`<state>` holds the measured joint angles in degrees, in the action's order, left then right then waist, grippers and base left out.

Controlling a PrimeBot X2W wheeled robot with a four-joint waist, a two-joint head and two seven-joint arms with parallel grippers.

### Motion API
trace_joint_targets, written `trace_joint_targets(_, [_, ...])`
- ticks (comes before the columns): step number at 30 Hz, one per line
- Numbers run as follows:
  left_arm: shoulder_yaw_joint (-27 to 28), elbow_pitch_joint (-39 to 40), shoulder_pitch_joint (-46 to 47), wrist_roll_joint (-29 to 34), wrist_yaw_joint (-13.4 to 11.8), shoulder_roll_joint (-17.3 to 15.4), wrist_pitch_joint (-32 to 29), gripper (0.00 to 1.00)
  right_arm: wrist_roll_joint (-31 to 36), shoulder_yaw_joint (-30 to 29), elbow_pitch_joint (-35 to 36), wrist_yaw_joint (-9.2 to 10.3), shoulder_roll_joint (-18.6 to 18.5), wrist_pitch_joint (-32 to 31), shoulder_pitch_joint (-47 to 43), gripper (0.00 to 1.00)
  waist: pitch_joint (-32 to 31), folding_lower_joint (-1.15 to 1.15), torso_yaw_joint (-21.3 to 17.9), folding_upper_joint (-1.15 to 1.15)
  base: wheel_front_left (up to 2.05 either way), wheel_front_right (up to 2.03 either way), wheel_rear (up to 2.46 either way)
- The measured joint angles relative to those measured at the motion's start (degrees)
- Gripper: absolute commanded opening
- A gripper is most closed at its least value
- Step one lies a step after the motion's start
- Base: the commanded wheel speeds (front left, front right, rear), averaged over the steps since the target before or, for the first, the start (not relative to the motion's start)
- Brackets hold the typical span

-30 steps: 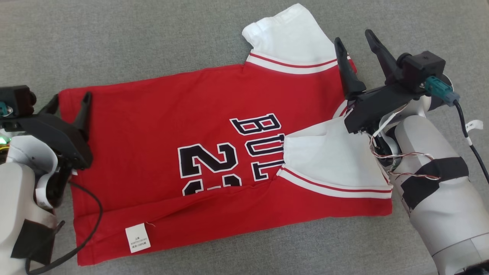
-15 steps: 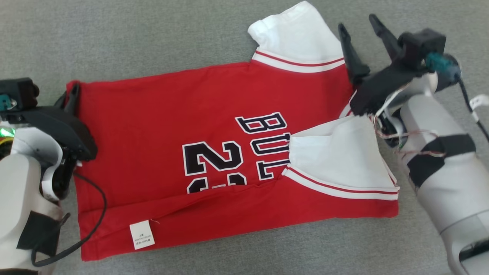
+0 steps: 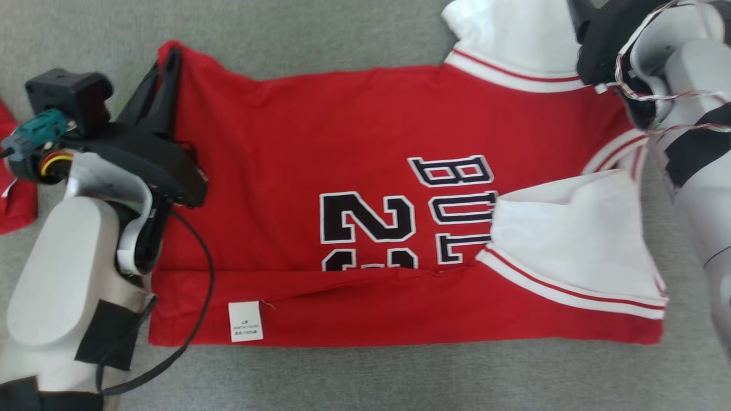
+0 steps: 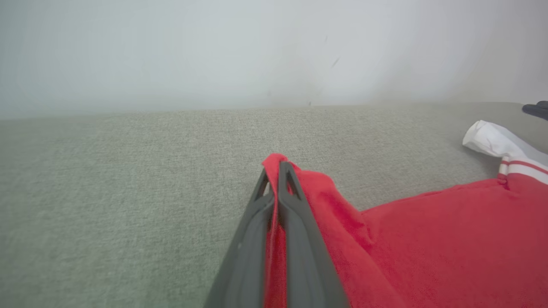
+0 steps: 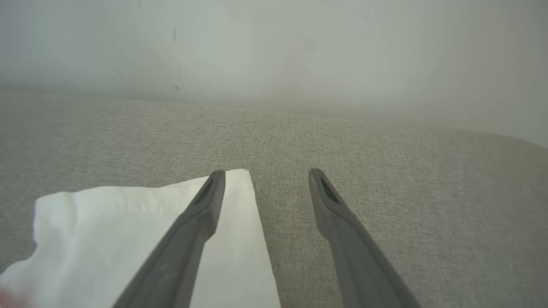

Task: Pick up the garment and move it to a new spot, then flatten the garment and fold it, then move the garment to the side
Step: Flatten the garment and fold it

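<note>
The garment point(image 3: 354, 131) is a red jersey with white sleeves and dark lettering, lying spread on the grey fabric surface. My left gripper point(image 3: 169, 54) is at the garment's far left corner and shut on it. In the left wrist view the gripper point(image 4: 278, 164) pinches red cloth point(image 4: 428, 239) between its fingers, and the corner is lifted slightly. My right gripper point(image 5: 265, 173) is open above the far white sleeve point(image 5: 128, 214), its left finger over the sleeve's edge and nothing between the jaws. In the head view its black base point(image 3: 599, 40) shows at the top right.
A white care label point(image 3: 245, 321) hangs at the garment's near hem. Another piece of red cloth point(image 3: 14, 188) lies at the left edge. A pale wall point(image 5: 274, 42) rises behind the grey surface point(image 3: 342, 377), which extends on all sides.
My left gripper has shut on the garment's far left corner and raised it. The right gripper has stayed open and moved farther up over the sleeve. The head camera has shifted too.
</note>
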<state>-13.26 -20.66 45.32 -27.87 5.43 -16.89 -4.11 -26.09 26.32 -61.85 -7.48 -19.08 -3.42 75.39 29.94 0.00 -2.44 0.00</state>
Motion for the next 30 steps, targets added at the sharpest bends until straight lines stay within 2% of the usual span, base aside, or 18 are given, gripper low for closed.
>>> trace_joint_targets(9, [-2.0, 4.3, 0.6, 0.6, -0.4, 1.8, 1.1, 0.00, 0.3, 0.3, -7.2, 0.03, -0.3, -3.5, 4.9, 1.00, 4.5, 0.00, 4.3, 0.00, 0.00, 0.00, 0.00])
trace_joint_targets(11, [-2.2, 4.5, 0.6, 0.6, -0.4, 1.8, 1.1, 0.00, 0.5, 0.8, -7.6, 0.03, -0.3, -3.7, 5.8, 0.48, 5.1, 0.00, 5.1, 0.00, 0.00, 0.00, 0.00])
trace_joint_targets(12, [-2.2, 4.7, 0.6, 0.6, -0.4, 1.8, 1.3, 0.00, 0.5, 1.0, -7.8, 0.08, -0.2, -3.7, 6.0, 0.42, 5.4, 0.00, 5.4, 0.00, 0.00, 0.00, 0.00])
trace_joint_targets(13, [-2.3, 4.8, 0.6, 0.5, -0.4, 1.9, 1.3, 0.00, 0.8, 1.2, -8.0, 0.08, -0.2, -3.8, 6.4, 0.00, 5.6, -0.01, 5.6, -0.01, 0.00, 0.00, 0.00])
trace_joint_targets(16, [-2.4, 4.9, 0.6, 0.5, -0.5, 1.9, 1.4, 0.00, 1.1, 1.3, -8.6, 0.07, -0.1, -4.0, 7.5, 0.00, 6.1, -0.01, 6.0, -0.01, 0.00, 0.00, 0.00])
trace_joint_targets(25, [-1.5, 2.5, -0.8, -0.1, -0.7, 0.5, 3.0, 0.00, 2.5, 2.7, -9.0, 0.00, -0.4, 4.9, 7.6, 0.00, 3.9, 0.00, 4.1, -0.01, 0.00, 0.00, 0.00])
trace_joint_targets(30, [-1.3, 2.0, -1.8, -0.4, -1.0, 0.2, 3.1, 0.00, 1.0, 4.2, -6.5, 0.00, 0.1, 8.8, 5.0, 0.00, 1.8, 0.00, 2.6, 0.00, 0.00, 0.00, 0.00])
